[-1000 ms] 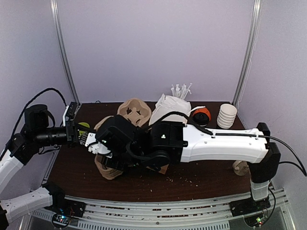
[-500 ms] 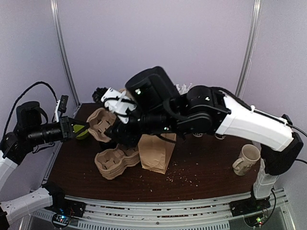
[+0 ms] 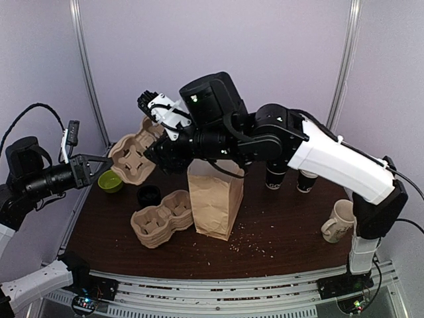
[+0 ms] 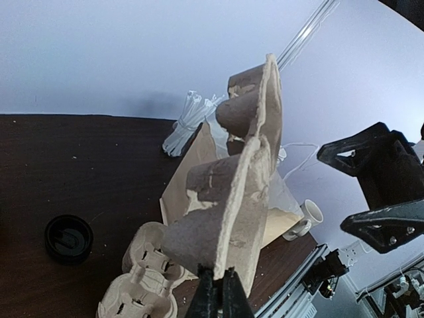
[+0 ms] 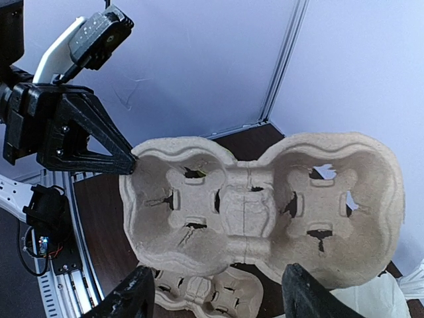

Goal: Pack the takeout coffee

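Left fingers point(image 4: 211, 297) pinch the cup carrier point(image 3: 130, 156) by its edge, lifting it off the surface; right fingers point(image 5: 134, 299) (spread wide, empty) face it, likely to regrip.

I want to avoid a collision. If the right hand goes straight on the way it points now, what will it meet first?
Probably the cardboard cup carrier: the left hand holds it up right before the right hand.
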You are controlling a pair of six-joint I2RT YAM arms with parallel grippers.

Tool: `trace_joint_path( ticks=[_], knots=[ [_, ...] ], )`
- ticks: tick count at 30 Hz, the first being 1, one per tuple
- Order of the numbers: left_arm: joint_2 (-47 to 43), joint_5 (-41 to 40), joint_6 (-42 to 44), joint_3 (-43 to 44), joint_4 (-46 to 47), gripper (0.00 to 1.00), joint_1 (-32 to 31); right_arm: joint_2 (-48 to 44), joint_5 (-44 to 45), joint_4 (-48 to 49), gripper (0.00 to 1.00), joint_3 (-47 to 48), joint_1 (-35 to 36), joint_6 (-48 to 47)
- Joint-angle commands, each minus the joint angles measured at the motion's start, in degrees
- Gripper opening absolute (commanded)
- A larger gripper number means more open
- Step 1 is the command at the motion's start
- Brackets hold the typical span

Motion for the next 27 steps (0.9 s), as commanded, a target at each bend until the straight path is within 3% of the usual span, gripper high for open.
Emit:
trace_joint_path(
  ticks=[1,16,27],
  knots=[
    [-0.5,-1.0,2.1,1.4,0.7,0.0,0.4,3.5,2.0,-1.8,0.68,4.9,0.4,-0.6],
    [-1.0,0.3,3.7,1.6,1.0,0.0,0.5,9.0,13.5,5.7,0.69,5.4,0.7,-3.0],
    [-1.0,0.9,3.9,1.9,1.5,0.0,0.4,10.9,13.7,8.3,0.67,5.6,0.9,-3.8]
  ],
)
